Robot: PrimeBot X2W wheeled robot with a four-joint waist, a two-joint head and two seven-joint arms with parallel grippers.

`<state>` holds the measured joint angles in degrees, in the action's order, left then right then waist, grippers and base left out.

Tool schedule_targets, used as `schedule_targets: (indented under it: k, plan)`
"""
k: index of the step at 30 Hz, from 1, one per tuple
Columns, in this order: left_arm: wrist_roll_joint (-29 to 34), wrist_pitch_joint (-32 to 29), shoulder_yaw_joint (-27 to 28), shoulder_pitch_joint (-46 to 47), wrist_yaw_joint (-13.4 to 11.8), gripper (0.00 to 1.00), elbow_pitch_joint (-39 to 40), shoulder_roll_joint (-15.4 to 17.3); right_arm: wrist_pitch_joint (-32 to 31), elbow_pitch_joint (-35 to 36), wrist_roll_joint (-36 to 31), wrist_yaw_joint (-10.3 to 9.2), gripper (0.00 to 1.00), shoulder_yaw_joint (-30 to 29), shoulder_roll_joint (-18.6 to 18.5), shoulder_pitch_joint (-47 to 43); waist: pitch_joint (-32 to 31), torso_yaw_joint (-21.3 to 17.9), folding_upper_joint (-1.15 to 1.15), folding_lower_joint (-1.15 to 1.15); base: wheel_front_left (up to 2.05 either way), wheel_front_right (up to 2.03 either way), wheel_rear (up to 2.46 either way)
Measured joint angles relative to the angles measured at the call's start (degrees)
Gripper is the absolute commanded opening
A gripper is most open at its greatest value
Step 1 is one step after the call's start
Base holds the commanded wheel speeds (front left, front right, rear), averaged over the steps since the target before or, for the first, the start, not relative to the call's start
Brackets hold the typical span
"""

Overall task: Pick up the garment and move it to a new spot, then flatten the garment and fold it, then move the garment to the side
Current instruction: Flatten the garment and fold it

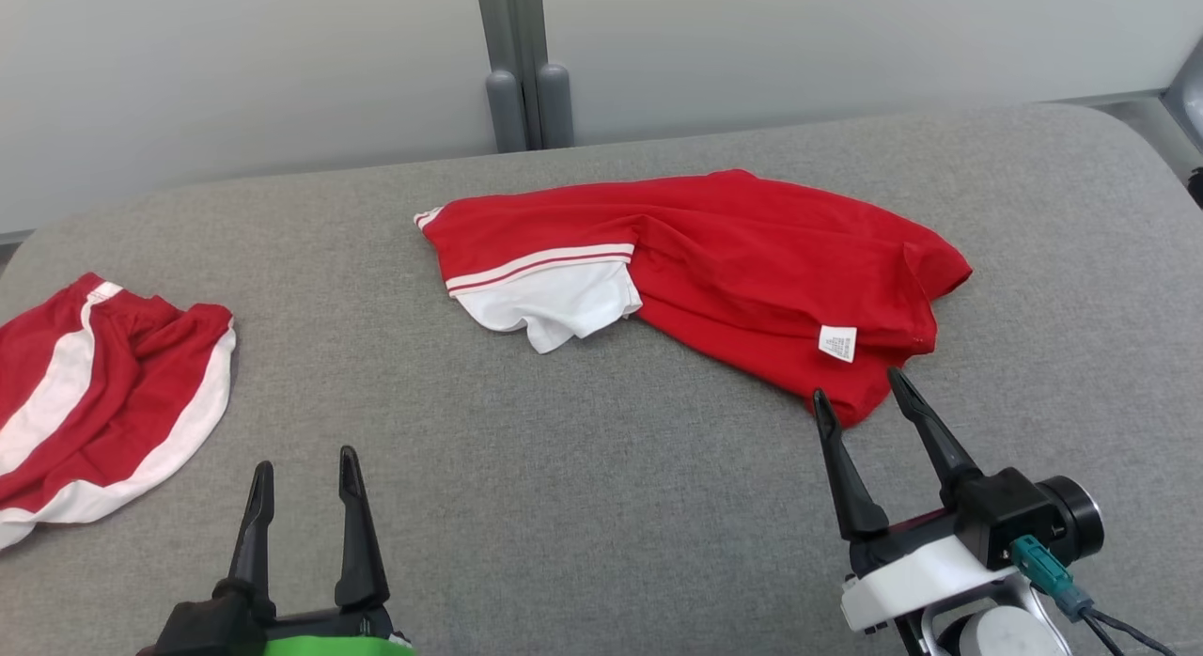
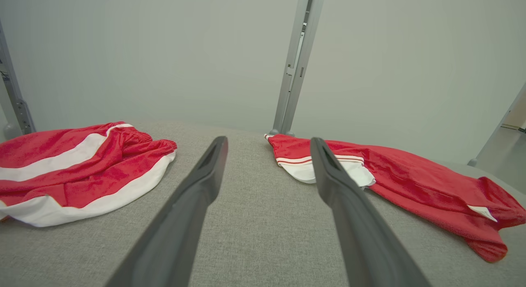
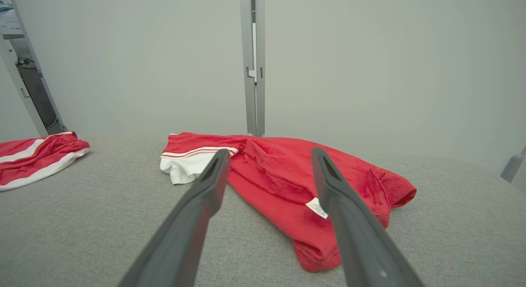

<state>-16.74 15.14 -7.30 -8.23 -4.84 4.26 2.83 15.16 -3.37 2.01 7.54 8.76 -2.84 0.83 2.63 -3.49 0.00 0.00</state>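
Across the near half of the grey table [image 1: 583, 487], bare cloth lay open from 7 o'clock to 5 o'clock. The red garment [image 1: 752, 271] lay crumpled toward 1 o'clock, close to the rounded back edge. The right end effector [image 1: 857, 384], at 4 o'clock, was spread wide and empty, its tips just beside the garment's near hem. The left end effector [image 1: 305, 460] stood wide and empty at 7 o'clock. Red-and-white shorts [image 1: 103, 383] lay at the 9 o'clock edge.

Dark tapered jaws; green left wrist [image 1: 331, 646], white right wrist [image 1: 926, 573], teal connector [image 1: 1039, 559].
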Motion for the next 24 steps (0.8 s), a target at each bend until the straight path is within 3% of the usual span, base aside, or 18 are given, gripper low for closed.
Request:
schedule_targets:
  k: [4,9,19,24]
  plan:
    - [2.4,0.0,-0.5,-2.4,-2.3,1.00,0.7,0.0,0.0,-0.1,-0.1,0.00,1.00,-0.5,0.0,-1.8,-2.1,0.9,0.00,0.00,0.00,0.00,0.00]
    - [5.4,0.0,-1.1,-3.8,-2.7,1.00,0.9,0.0,0.0,-0.4,0.3,0.00,1.00,-2.1,0.0,-4.1,-3.8,1.6,0.00,0.00,0.00,0.00,0.00]
    - [7.2,0.0,-3.3,-5.2,-1.6,1.00,-0.8,0.0,0.0,-0.8,0.3,0.00,1.00,-2.6,0.0,-5.3,-4.6,1.5,0.00,0.00,0.00,0.00,0.00]
    - [7.5,0.0,-6.0,-2.5,1.9,1.00,-7.2,0.0,0.0,-0.9,0.3,0.00,1.00,-1.6,0.0,-5.2,-4.1,1.4,0.00,0.00,0.00,0.00,0.00]
